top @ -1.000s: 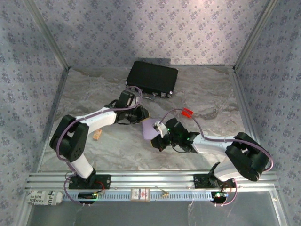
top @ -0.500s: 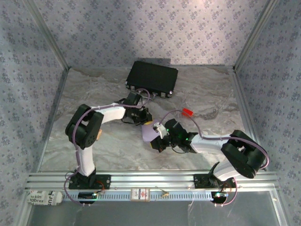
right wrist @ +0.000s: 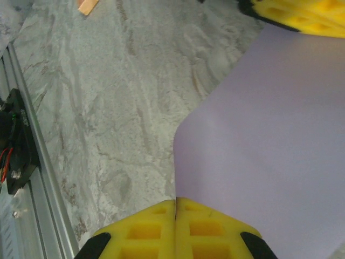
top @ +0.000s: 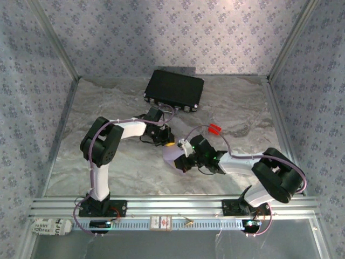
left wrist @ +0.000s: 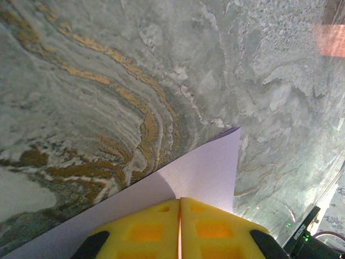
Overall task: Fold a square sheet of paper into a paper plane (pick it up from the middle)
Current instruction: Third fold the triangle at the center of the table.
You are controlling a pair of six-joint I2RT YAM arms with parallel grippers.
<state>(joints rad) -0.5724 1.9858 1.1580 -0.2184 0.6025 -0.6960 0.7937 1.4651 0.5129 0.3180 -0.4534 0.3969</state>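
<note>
Sheet: the thin, pale lilac square sheet of paper sits mid-bench between the two arms, well apart from the black rectangular case and the small red block.
Left jaws: together, clamped on the sheet's far side near a corner; the yellow pads meet with the paper running in under them.
Right jaws: together, clamped on the near side, yellow pads on the lilac paper.
Just changed: the left arm has come down and its jaws, slightly apart a second ago, have closed. The right jaws have stayed clamped.
Meaning: the sheet is now held on two sides, probably ready for a first fold.
Progress: no crease shows, so folding looks barely begun.
Risk: pulling apart could tear the thin paper.
</note>
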